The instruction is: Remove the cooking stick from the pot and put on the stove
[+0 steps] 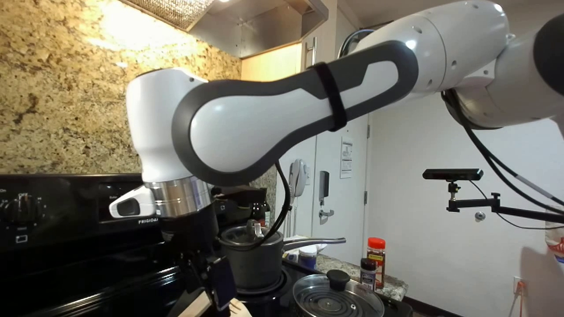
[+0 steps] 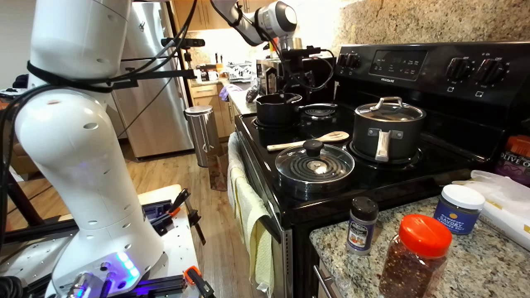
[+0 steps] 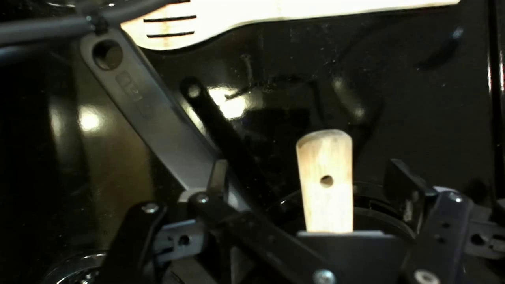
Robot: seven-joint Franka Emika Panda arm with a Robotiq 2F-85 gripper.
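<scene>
Looks pre-grasp: gripper (image 3: 309,175) spread wide, empty, astride cooking stick (image 3: 328,189) lower-centre in wrist view. Next: clamp, lift clear of pot (image 2: 274,114).

- Speckled tan stone wall (image 1: 66,110), both exterior views; warm glow (image 1: 119,26) high on it, metal hood (image 1: 269,31) above.
- Plain white wall (image 1: 405,158); beside it, door (image 1: 343,233) with lever handle (image 1: 326,214), posted sheet (image 1: 346,157).
- White wall phone (image 1: 300,177) near the door.
- Wood-plank floor (image 2: 223,248).
- Steel refrigerator (image 2: 165,120), lidded metal bin (image 2: 198,132) near it, pale wood cabinets (image 2: 207,103) behind.
</scene>
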